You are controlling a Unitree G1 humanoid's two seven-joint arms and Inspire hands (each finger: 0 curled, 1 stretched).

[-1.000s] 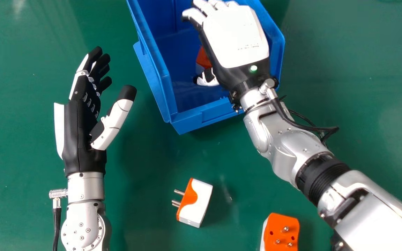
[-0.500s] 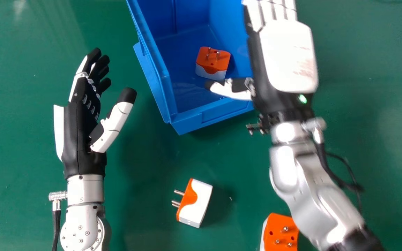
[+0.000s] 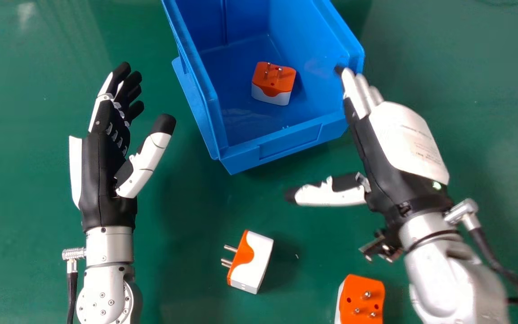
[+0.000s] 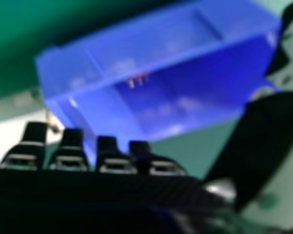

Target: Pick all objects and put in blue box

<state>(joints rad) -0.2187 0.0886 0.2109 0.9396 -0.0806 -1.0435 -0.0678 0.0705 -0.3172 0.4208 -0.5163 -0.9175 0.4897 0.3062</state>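
Swung from over the box (image 3: 290,137) to its four-o'clock side, the right hand (image 3: 407,139), fingers straight and thumb apart, has one plug (image 3: 361,302) on the surface (image 3: 196,202) at its six o'clock, another plug (image 3: 253,265) toward eight, and the relaxed left hand (image 3: 99,171) at nine.

Plastic box (image 3: 289,143) (rather glossy)

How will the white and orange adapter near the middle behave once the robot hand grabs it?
The adapter is probably stiff, given its blocky shell. Its smooth white side may slip a little. The metal pins jutting sideways could catch on fingers.
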